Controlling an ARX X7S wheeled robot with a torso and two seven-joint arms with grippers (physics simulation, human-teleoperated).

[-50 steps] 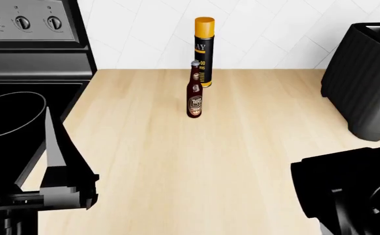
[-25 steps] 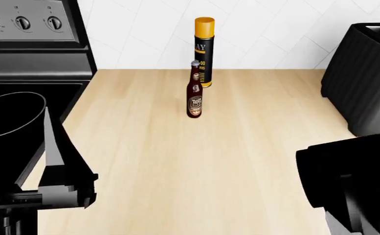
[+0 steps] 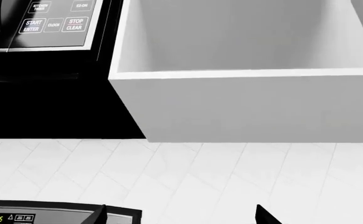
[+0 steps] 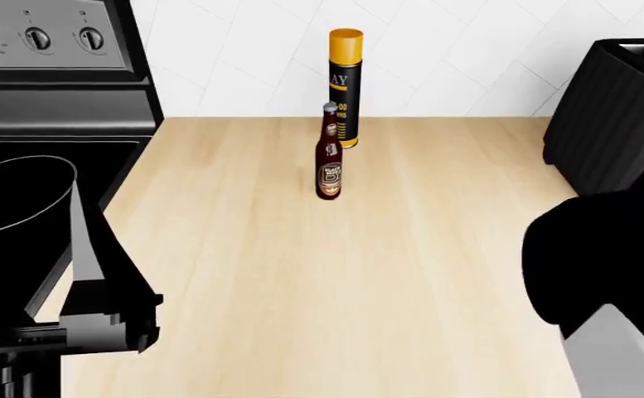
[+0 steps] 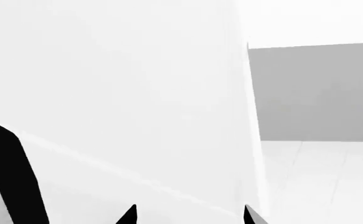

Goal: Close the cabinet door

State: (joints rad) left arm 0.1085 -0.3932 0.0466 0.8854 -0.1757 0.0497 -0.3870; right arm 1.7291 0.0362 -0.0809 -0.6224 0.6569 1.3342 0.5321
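In the right wrist view a broad white panel, the cabinet door point(image 5: 119, 93), fills most of the frame, so close that its full outline is cut off; its far vertical edge stands against a grey cabinet side and white tile. Only two dark tips of the right gripper point(image 5: 188, 215) poke in at the frame's edge, parted with a gap between them and nothing held.

In the head view the right arm point(image 4: 603, 265) is a black mass at 4 o'clock, largely cropped, hiding part of the toaster point(image 4: 615, 116) at 2 o'clock. The door itself is out of that view.

The left wrist view looks up at the white cabinet box point(image 3: 244, 93) beside the microwave point(image 3: 44, 28). Just two slivers of the left gripper point(image 3: 180, 215) show, spread apart, empty.

On the wooden counter point(image 4: 299, 282), a brown bottle point(image 4: 330, 157) stands just in front of a spray can point(image 4: 345, 83) at 12 o'clock. The stove point(image 4: 46, 91) at 10 o'clock is cropped.
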